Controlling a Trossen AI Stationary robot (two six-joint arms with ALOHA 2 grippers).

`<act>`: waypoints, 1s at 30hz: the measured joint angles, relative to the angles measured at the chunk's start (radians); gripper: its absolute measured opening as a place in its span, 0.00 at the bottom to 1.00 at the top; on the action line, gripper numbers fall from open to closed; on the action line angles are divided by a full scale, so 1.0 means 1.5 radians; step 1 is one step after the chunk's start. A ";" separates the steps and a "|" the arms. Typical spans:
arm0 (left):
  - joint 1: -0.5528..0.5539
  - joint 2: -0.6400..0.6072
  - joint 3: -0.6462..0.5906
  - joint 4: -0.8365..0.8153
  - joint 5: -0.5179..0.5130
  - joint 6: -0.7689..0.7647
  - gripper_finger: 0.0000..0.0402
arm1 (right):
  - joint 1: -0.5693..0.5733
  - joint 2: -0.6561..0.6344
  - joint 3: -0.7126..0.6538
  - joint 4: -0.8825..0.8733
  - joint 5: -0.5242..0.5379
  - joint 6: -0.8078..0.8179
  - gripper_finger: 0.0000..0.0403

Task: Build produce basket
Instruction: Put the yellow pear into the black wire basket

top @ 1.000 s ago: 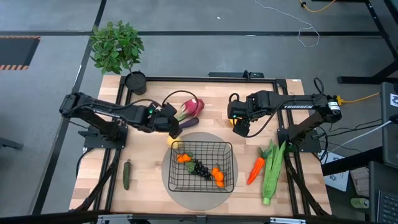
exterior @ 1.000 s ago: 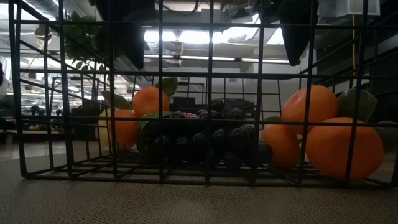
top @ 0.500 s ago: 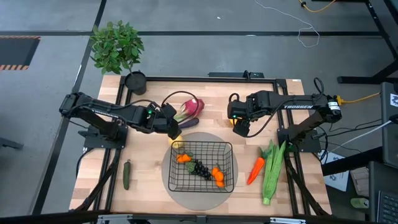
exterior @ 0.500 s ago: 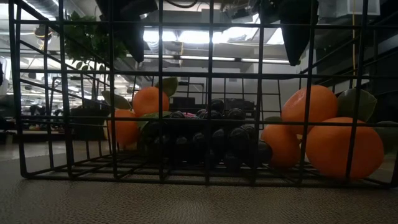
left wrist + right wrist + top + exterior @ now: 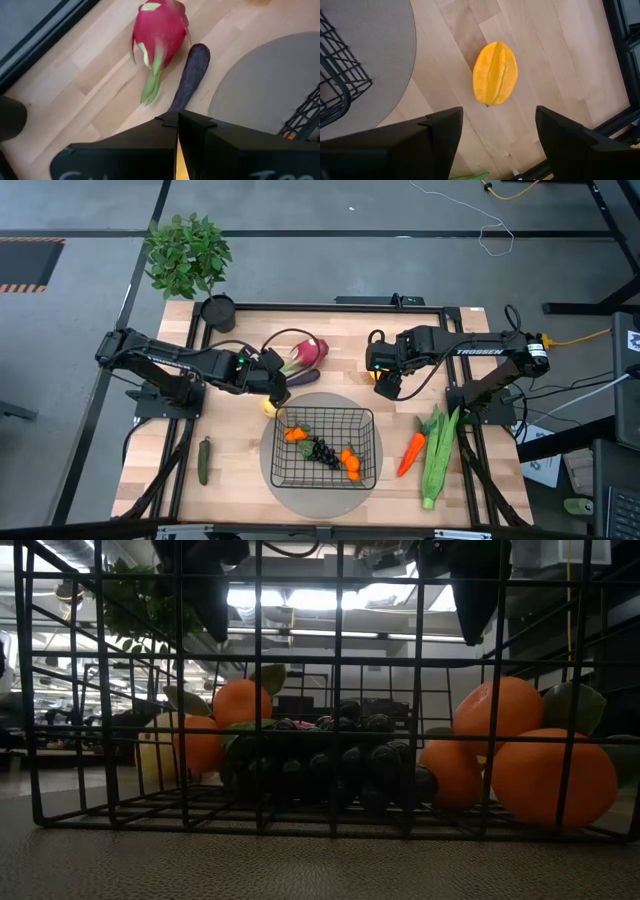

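The black wire basket stands on a round grey mat and holds orange fruits and dark grapes. My left gripper is shut just off the basket's far left corner. A yellow fruit lies under it on the table. The pink dragon fruit and the purple eggplant lie just beyond its fingertips. My right gripper hangs open above an orange-yellow ribbed fruit lying on the wood, with a finger on each side and clear of it. My left gripper's shut fingers slant down over the yellow fruit, which shows as a thin strip between them. I cannot tell whether they touch it.
A carrot and a long green husk lie to the right of the basket, and a cucumber lies to its left. A small black pot and a leafy plant stand at the far left corner.
The yellow fruit by the basket's far left corner now lies a little farther toward the table's left edge and shows more fully. Both arms have stayed nearly still.
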 joint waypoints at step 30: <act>0.007 0.001 0.000 -0.057 0.004 -0.056 0.35 | 0.050 0.000 0.000 0.061 0.041 0.068 0.59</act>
